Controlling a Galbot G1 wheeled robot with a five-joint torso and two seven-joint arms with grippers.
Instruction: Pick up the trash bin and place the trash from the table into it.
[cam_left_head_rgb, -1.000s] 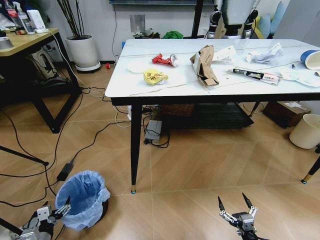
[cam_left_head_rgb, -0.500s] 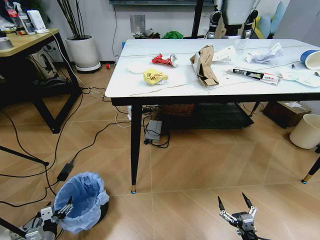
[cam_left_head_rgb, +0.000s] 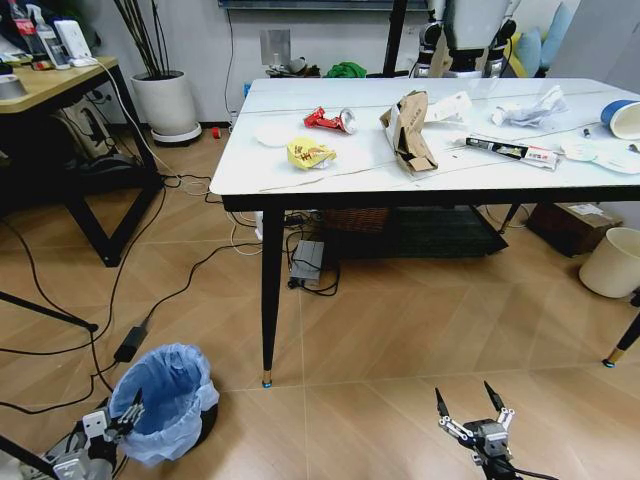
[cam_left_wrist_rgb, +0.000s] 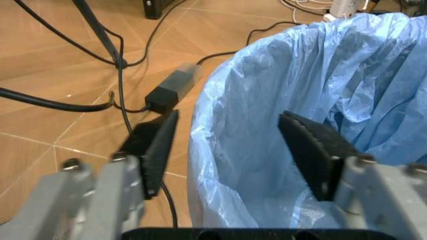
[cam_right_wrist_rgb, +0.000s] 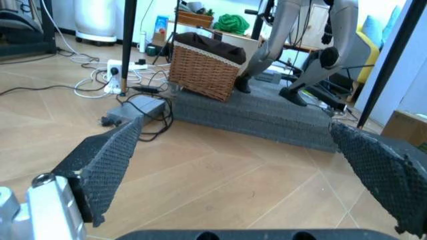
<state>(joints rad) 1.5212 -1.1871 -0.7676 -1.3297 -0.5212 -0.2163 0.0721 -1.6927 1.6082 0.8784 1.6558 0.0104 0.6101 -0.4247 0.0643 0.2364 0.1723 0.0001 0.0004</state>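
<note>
Trash bin (cam_left_head_rgb: 160, 400) first: you see a small round bin lined with a crinkled light-blue bag, standing on the wood-pattern floor (cam_left_head_rgb: 400, 340) near the front-left leg of the table (cam_left_head_rgb: 300, 178). In the left wrist view the bag's rim (cam_left_wrist_rgb: 267, 75) bulges in soft folds, and black cables (cam_left_wrist_rgb: 100, 55) and a power adapter (cam_left_wrist_rgb: 172, 89) lie on the floor just beside it.

Your left gripper (cam_left_head_rgb: 128, 412) is at the bin's near rim. Its 2 fingers (cam_left_wrist_rgb: 155, 145) are spread wide and straddle the rim: 1 pad sits outside the bag, the other inside it. Whether either pad touches the plastic you cannot tell; nothing is clamped.

Your right gripper (cam_left_head_rgb: 470, 405) hangs low over bare floor, well apart from the bin, fingers (cam_right_wrist_rgb: 100, 160) splayed wide and holding nothing.

On the table's glossy white top the trash lies scattered: a yellow wrapper (cam_left_head_rgb: 310, 153), a crushed red can (cam_left_head_rgb: 328, 119), folded brown cardboard (cam_left_head_rgb: 408, 130), crumpled white paper (cam_left_head_rgb: 530, 106) and a blue-and-white cup (cam_left_head_rgb: 622, 116) at the far right edge.

A plain cream bin (cam_left_head_rgb: 610, 262) stands on the floor at the right, and a tan wooden desk (cam_left_head_rgb: 50, 85) stands at the left.
</note>
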